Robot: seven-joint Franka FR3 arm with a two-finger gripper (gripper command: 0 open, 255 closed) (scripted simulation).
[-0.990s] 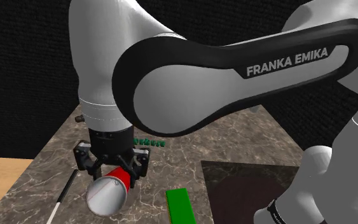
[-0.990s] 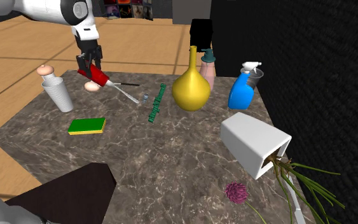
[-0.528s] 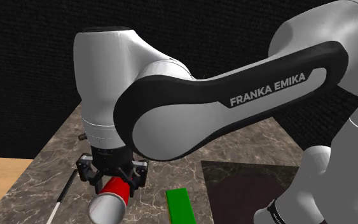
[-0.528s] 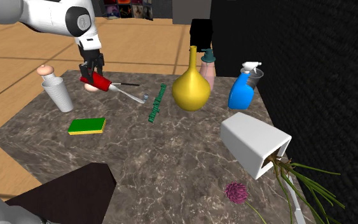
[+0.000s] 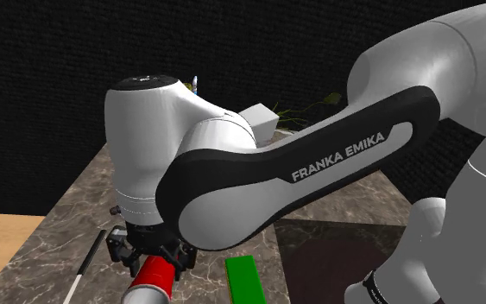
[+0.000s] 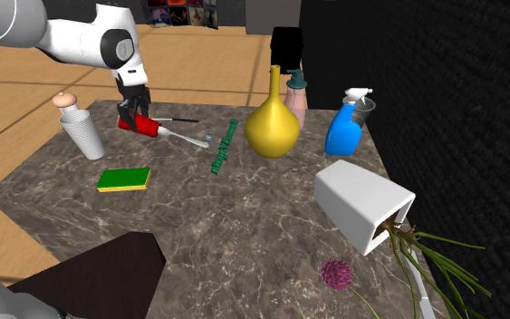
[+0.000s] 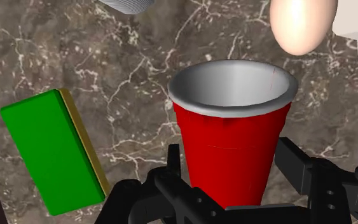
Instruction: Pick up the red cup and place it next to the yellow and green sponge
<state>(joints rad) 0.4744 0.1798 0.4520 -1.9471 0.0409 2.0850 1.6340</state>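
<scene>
Wrist view: gripper pinching red cup near its base; second exterior view, green-yellow sponge at cup's 6 o'clock.

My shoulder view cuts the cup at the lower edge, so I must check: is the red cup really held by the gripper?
Observer: Yes. In the wrist view the gripper clasps the red cup from both sides.
Operator: Where does its mouth point?
Observer: Away from the hand, with the marble table behind it.
Operator: Is anything near that I may hit?
Observer: In the second exterior view, a white ribbed vessel stands at the cup's left, apart from it.
</scene>
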